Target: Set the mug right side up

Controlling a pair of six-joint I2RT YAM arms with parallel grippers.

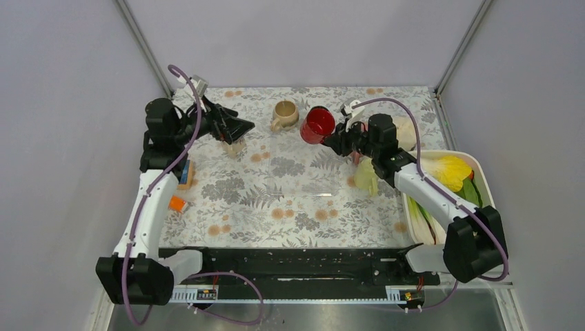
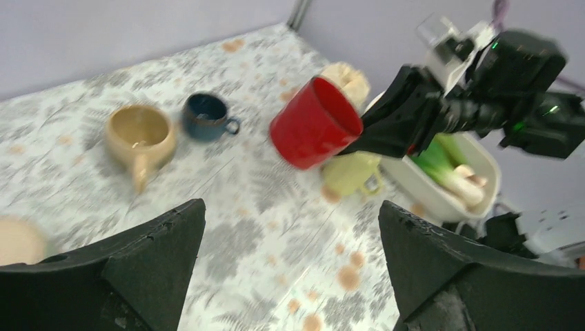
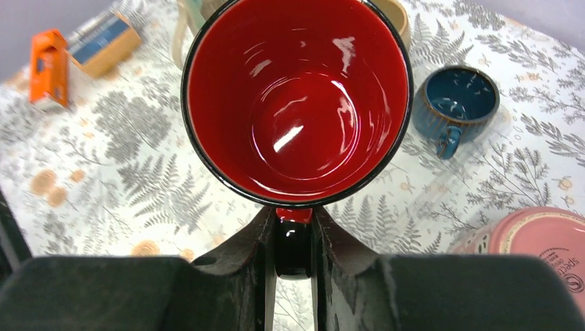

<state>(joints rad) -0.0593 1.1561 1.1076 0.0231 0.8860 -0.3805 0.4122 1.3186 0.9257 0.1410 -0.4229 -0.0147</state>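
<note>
Right gripper [image 3: 293, 231]: pressed together on the handle of the red mug [image 3: 296, 96], pinching it just under the rim.
Mug's place: over the far middle of the table [image 1: 290, 193]; lifted clear, I think, though the gap is hard to read.
Axis: tipped on its side, mouth facing back at my right wrist, base toward my left arm.
Left gripper [image 2: 290, 207]: spread wide, empty, well apart.
Nearer hand: the right; tilting that wrist so its fingers point down should bring the mouth up.
</note>
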